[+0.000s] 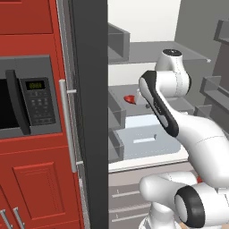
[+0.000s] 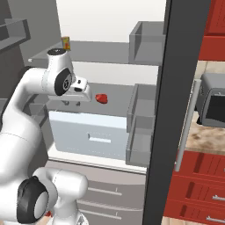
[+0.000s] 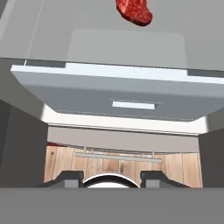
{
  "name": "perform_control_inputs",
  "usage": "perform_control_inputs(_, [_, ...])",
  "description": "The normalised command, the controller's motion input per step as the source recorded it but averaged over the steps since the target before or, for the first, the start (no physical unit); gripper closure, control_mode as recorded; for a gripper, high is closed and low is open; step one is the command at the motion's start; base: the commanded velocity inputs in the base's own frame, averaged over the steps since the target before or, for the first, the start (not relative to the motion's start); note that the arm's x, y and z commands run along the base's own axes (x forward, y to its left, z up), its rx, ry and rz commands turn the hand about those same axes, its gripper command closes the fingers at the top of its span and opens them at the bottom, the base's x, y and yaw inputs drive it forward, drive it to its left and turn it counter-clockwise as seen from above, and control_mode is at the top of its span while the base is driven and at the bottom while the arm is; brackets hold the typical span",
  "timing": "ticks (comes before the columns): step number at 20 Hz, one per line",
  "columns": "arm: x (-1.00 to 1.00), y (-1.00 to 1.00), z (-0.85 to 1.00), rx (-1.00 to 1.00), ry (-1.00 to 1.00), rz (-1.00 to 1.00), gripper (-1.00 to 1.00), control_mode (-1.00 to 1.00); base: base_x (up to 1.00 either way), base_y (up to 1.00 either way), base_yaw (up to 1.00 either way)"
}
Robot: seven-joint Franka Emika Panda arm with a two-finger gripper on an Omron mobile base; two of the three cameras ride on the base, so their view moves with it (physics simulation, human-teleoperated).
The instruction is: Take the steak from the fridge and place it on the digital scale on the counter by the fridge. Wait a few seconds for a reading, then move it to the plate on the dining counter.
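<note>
- The steak (image 2: 101, 98), one small red meat chunk with pale marbling, lies free on a grey shelf (image 2: 118, 94) inside the open dark grey fridge (image 2: 169, 110).
- The two-finger gripper (image 2: 83, 90) hangs just beside the steak, holding nothing; its two dark finger tips (image 3: 70, 178) stand parted.
- One pale grey drawer (image 3: 127, 94) with a slot handle sits below the shelf.
- One silver bar handle (image 1: 67, 125) runs down each fridge door.

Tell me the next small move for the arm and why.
Probably ease the gripper forward along the fridge shelf toward the steak. The steak lies alone on the shelf, a short gap ahead of the hand, with nothing between the jaws. In the hand view it sits near the top edge, so the hand likely needs to tilt toward it before closing.
</note>
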Motion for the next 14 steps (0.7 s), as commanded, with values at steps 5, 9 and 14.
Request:
perform_control_inputs(5, [0.00, 0.02, -0.03, 0.00, -0.01, 0.00, -1.00, -1.00, 0.00, 0.00, 0.00])
perform_control_inputs(9, [0.00, 0.01, -0.04, -0.01, 0.04, 0.00, -1.00, -1.00, 0.00, 0.00, 0.00])
perform_control_inputs(14, [0.00, 0.00, -0.05, 0.00, 0.00, 0.00, -1.00, -1.00, 0.00, 0.00, 0.00])
